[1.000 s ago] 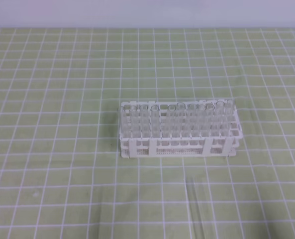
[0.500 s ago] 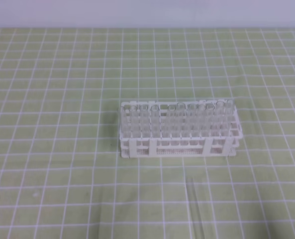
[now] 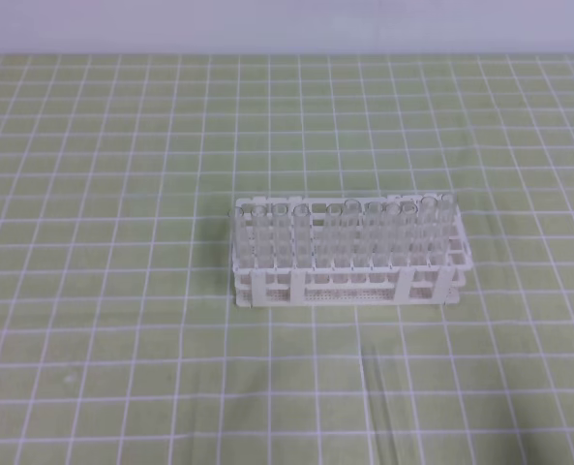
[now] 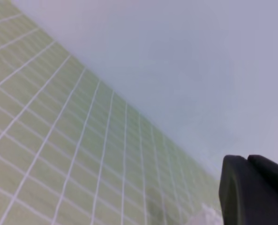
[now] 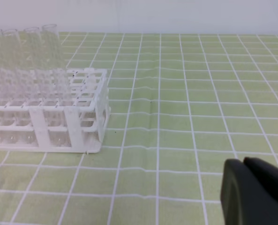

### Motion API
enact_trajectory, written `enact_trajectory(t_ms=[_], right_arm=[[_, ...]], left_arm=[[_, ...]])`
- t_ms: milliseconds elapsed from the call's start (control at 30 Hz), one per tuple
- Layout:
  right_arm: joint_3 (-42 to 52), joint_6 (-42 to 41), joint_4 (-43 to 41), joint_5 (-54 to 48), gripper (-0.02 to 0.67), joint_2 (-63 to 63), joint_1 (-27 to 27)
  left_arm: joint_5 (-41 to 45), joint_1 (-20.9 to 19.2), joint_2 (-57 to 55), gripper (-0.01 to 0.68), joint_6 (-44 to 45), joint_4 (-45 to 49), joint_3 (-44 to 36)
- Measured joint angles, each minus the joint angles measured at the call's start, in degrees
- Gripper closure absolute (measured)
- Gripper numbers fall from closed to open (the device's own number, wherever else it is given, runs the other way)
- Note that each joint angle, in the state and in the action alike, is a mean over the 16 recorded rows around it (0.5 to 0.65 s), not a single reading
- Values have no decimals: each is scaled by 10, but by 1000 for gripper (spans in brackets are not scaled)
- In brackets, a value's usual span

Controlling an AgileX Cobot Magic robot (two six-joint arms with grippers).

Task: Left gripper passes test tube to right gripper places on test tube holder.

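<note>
The white test tube holder (image 3: 316, 292) stands mid-table, its holes filled with several upright clear tubes. One clear test tube (image 3: 376, 397) lies flat on the green checked cloth in front of the holder, pointing toward the near edge. Neither gripper appears in the exterior high view. The left wrist view shows only one black finger piece (image 4: 253, 192) at the lower right, above cloth and grey wall. The right wrist view shows a black finger piece (image 5: 251, 194) at the lower right, with the holder (image 5: 35, 123) away to its left. Nothing is held in either view.
Green cloth with a white grid (image 3: 103, 291) covers the whole table, and a pale grey wall (image 3: 287, 24) runs along its far edge. Open cloth lies on both sides of the holder.
</note>
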State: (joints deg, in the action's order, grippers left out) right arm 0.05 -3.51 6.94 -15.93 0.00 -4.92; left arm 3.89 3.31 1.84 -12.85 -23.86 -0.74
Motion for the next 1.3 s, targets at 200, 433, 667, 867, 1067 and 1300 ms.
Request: enact_trajectory(t_ms=[200, 433, 667, 867, 1067, 1300], right_arm=[[0, 0, 0, 0, 666, 0, 0], [0, 0, 0, 0, 666, 0, 0], [0, 0, 0, 0, 666, 0, 0], [0, 0, 0, 0, 666, 0, 0], [0, 0, 0, 0, 666, 0, 0], [0, 1, 0, 0, 666, 0, 0]], left_arm=[[-14, 3, -2, 675, -45, -24, 13], [105, 14, -18, 675, -36, -26, 89], [309, 25, -109, 675, 57, -28, 228], [456, 28, -261, 675, 153, -34, 357], [550, 44, -437, 675, 228, -36, 464], [576, 145, -613, 674, 233, 3, 547]])
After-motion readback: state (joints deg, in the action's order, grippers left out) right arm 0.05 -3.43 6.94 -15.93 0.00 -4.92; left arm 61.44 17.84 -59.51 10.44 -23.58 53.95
